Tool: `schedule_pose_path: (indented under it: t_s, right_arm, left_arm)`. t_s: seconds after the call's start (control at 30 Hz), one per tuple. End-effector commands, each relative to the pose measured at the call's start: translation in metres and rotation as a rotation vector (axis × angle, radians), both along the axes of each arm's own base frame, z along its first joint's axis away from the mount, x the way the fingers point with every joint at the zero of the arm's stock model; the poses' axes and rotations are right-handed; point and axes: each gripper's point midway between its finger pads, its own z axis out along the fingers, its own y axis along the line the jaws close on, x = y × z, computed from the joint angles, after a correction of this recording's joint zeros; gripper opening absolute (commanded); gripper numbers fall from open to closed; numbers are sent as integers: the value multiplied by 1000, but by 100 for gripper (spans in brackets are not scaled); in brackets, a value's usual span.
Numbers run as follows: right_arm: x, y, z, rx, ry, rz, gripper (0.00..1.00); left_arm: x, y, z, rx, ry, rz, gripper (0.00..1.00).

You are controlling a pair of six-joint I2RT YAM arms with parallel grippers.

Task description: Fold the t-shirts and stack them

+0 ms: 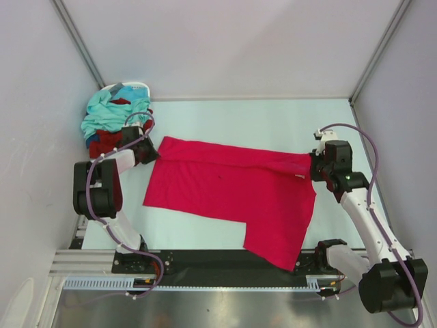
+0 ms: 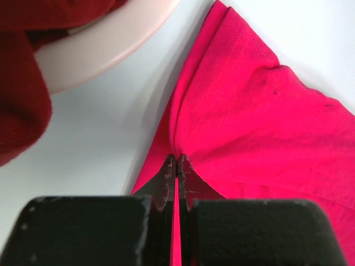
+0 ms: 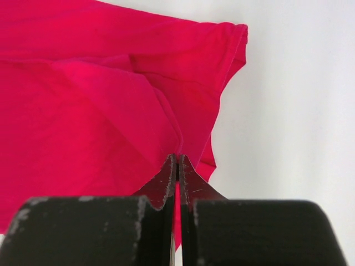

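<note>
A crimson-pink t-shirt point(image 1: 232, 195) lies spread across the middle of the table, its near right part hanging toward the front edge. My left gripper point(image 1: 151, 152) is shut on the shirt's far left corner point(image 2: 222, 111), cloth pinched between the jaws. At the far right edge of the same shirt point(image 3: 100, 100) my right gripper point(image 1: 315, 167) is also shut, with the cloth pulled into a crease at its tips. A teal t-shirt point(image 1: 102, 113) and a dark maroon t-shirt point(image 1: 102, 140) lie heaped in the white basket point(image 1: 136, 87) at the far left.
The basket's white rim point(image 2: 105, 44) and maroon cloth point(image 2: 19, 105) lie close beside my left gripper. Grey walls close the table in on three sides. A black rail point(image 1: 225, 263) runs along the front edge between the arm bases.
</note>
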Motion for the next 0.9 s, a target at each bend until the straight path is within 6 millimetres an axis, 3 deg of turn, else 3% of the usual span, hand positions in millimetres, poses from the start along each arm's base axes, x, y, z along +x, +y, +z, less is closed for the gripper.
schedule_pose_path:
  t_s: [0.0, 0.53, 0.6, 0.63, 0.7, 0.73, 0.83, 0.87]
  right_arm:
    - [-2, 4, 17, 12, -55, 30, 0]
    - [-2, 11, 16, 19, -44, 62, 2]
    - [-3, 11, 17, 17, -49, 54, 18]
    - [-3, 11, 16, 22, -47, 51, 30]
    - [-3, 12, 20, 28, -59, 54, 41]
    - [-4, 12, 21, 31, -57, 54, 56]
    - [-4, 11, 30, 34, -63, 43, 81]
    - [-4, 11, 34, 46, -67, 29, 84]
  left_arm:
    - [3, 11, 15, 47, -40, 7, 0]
    - [1, 10, 11, 50, -20, -2, 0]
    - [2, 12, 13, 59, -24, 2, 10]
    - [1, 12, 17, 67, -33, 3, 28]
    - [1, 13, 22, 76, -48, 5, 47]
    - [0, 13, 26, 79, -55, 6, 63]
    - [1, 10, 35, 79, -78, -6, 70]
    - [1, 8, 40, 80, -90, -10, 70]
